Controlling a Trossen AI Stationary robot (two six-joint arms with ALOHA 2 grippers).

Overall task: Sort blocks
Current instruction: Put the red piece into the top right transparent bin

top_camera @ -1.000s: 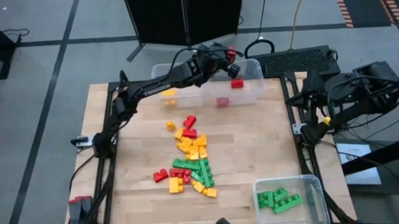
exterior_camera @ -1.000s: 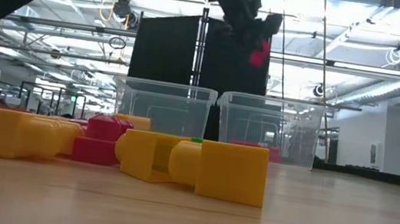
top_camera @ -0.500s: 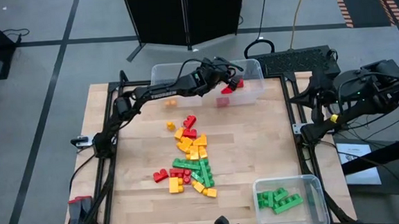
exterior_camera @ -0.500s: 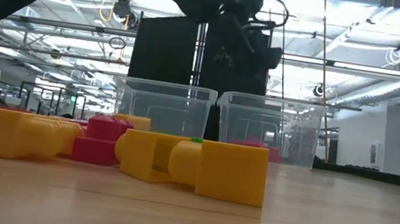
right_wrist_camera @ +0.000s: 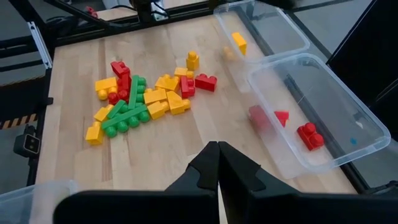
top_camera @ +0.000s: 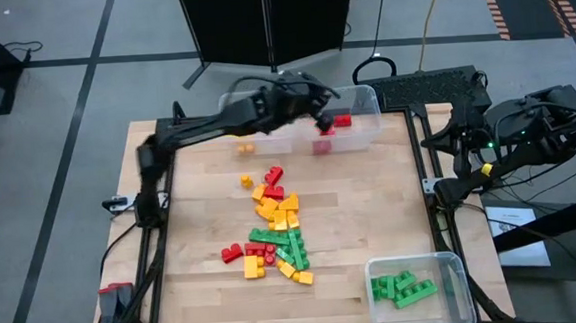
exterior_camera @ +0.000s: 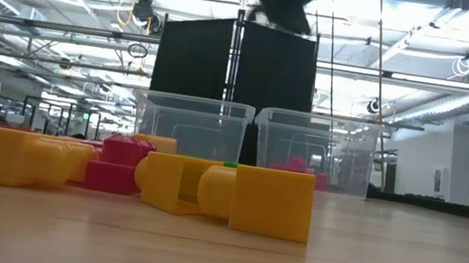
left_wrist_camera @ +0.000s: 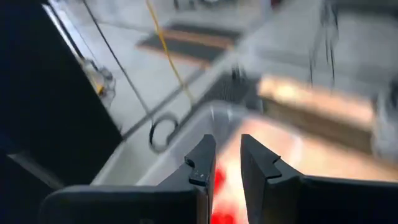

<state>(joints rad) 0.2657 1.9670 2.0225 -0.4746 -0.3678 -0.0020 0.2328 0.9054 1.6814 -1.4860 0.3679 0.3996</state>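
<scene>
Left gripper (top_camera: 322, 116) raised over red-block bin (top_camera: 366, 98), fingers parted.

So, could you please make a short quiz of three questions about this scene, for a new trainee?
1. True or false: the left gripper is open and holds no block.
2. Which colour are the blocks in the bin at the table's near right corner? A) red B) green C) yellow
3. Fill in: the right gripper waits off the table's right side with its fingers ____.

Key
1. True. In the left wrist view its fingers stand apart with nothing between them, over the red-block bin.
2. B. The high view shows only green blocks there.
3. Shut. The right wrist view shows them pressed together.
</scene>
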